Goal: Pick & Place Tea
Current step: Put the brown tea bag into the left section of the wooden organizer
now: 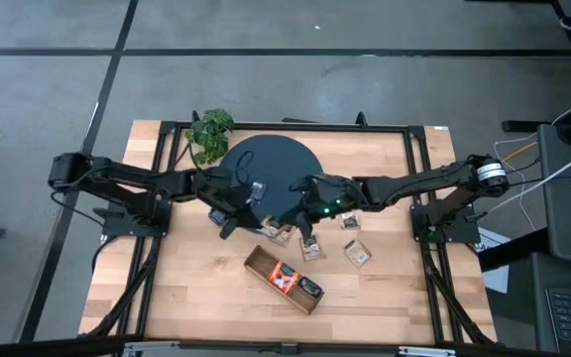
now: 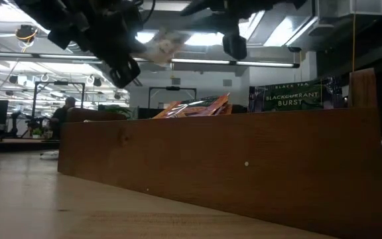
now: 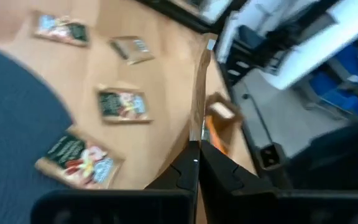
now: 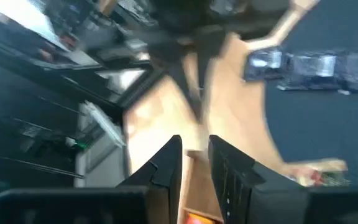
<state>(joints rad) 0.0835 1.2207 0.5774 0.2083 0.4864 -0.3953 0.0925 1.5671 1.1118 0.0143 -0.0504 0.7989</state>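
- The left gripper [image 3: 197, 163] is closed tight, its two fingers pressed together. A thin pale line runs forward from between them, and I take this for one tea sachet [image 2: 161, 45] seen on its edge. In the low view the same sachet hangs in the air, above the table.
- The right gripper [image 4: 194, 158] is close by, in front of the mat. Its fingers stand apart and I see nothing between them.
- A sachet is only paper with a little tea inside, so it must be very light, flat and soft. It bends easily and can slide on smooth fingers.
- A pinch near one edge seems the best place to hold it, with a hard squeeze not needed. A sachet lying flat on the wood gives the fingers almost nothing to catch.
- The other sachets [image 1: 357, 253] lie loose around the edge of the dark round mat [image 1: 266, 169], some on the wood and one or two on the mat.
- The wooden tray [image 1: 261, 262] is nearer the front of the table. Some sachets are already in it, and the compartment at the left-arm end looks empty.
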